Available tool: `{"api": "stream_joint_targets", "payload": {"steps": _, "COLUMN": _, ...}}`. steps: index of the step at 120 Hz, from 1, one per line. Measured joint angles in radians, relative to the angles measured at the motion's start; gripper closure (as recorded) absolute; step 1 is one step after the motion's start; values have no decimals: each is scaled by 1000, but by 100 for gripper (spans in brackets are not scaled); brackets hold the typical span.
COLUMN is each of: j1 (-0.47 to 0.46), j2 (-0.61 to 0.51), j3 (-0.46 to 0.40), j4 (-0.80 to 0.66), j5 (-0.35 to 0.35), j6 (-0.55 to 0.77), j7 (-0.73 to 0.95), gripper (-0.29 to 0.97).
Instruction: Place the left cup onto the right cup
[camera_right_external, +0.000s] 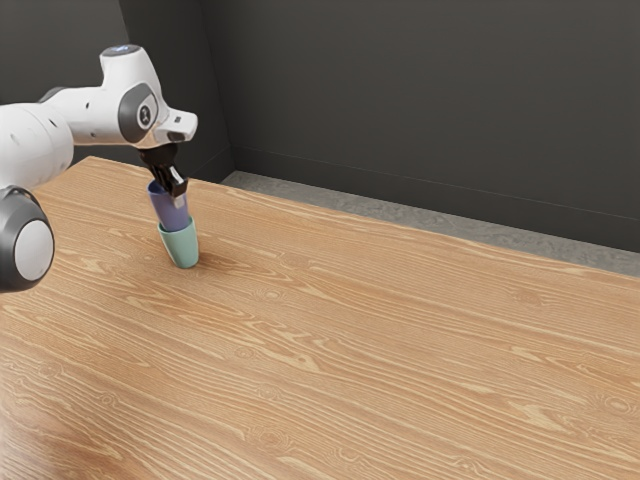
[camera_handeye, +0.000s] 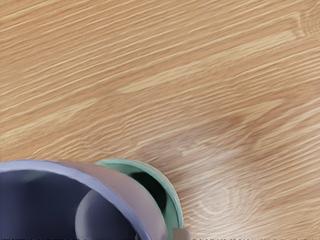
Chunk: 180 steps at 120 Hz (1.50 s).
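Observation:
A purple cup (camera_right_external: 167, 207) leans tilted, its lower end inside the mouth of a teal cup (camera_right_external: 182, 245) standing on the wooden table (camera_right_external: 380, 340) near the far corner at the exterior view's left. My gripper (camera_right_external: 174, 183) comes down from above and is shut on the purple cup's rim. In the wrist view the purple cup (camera_handeye: 75, 200) looms large right under my hand, and the teal cup's rim (camera_handeye: 167, 192) peeks out beside and below it.
The table's far edge (camera_right_external: 400, 225) runs just behind the cups, with a grey floor strip and dark walls beyond. Bare wood stretches toward the exterior view's right and front.

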Motion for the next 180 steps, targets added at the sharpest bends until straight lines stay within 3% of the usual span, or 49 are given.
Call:
{"api": "stream_joint_targets", "payload": {"steps": 129, "j1": -1, "j2": 43, "j3": 0, "j4": 20, "j5": -7, "j6": 2, "j7": 0, "gripper": 76}}
{"api": "stream_joint_targets", "payload": {"steps": 145, "j1": -1, "j2": 43, "j3": -1, "j4": 19, "j5": -11, "j6": 4, "j7": 2, "gripper": 65}}
{"api": "stream_joint_targets", "payload": {"steps": 166, "j1": -2, "j2": 43, "j3": -2, "j4": 19, "j5": -12, "j6": 7, "j7": 5, "gripper": 34}}
{"api": "stream_joint_targets", "payload": {"steps": 180, "j1": -5, "j2": 40, "j3": -3, "j4": 19, "j5": -13, "j6": 9, "j7": 6, "gripper": 21}}
